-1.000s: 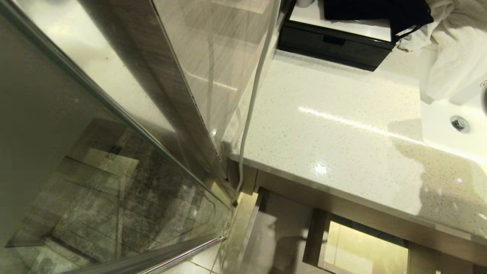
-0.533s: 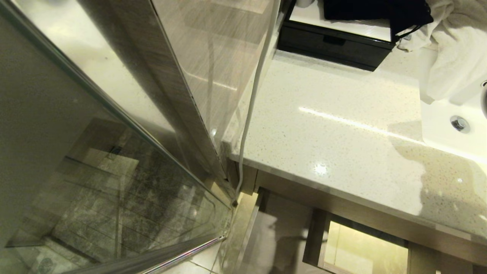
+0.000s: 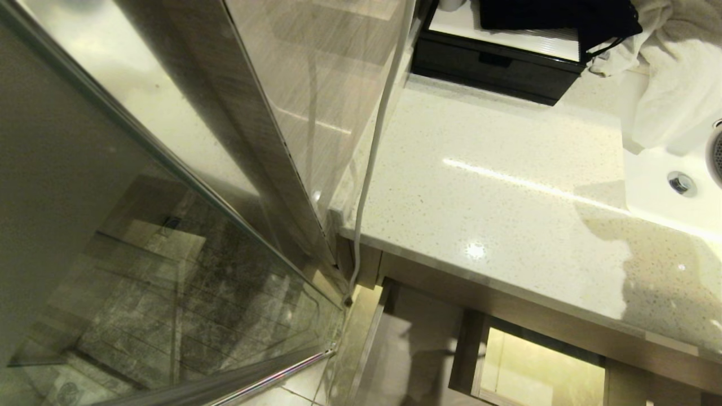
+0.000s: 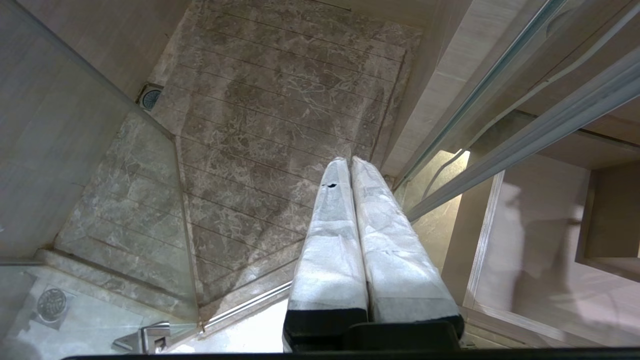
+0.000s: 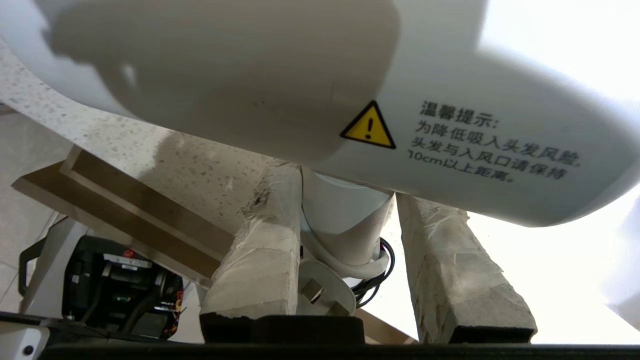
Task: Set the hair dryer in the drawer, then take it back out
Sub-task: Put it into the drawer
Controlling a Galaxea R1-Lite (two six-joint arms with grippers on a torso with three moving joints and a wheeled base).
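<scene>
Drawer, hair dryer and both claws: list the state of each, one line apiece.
drawer: open, pale inside showing below the countertop.
hair dryer: lifted over the counter edge, handle clamped between the taped fingers.
right claw: shut on the dryer's handle.
left claw: shut, empty, parked over the shower floor.

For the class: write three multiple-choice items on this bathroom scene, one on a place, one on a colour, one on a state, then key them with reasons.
1. Where is the black box?
A. at the back of the counter
B. in the drawer
C. on the shower floor

2. What colour is the hair dryer?
A. red
B. white
C. black

3. How is the drawer?
A. shut
B. removed
C. pulled open

Key:
A, the black box sits at the far edge of the counter.
B, the hair dryer in the right gripper is white.
C, the drawer shows its pale inside below the counter.
</scene>
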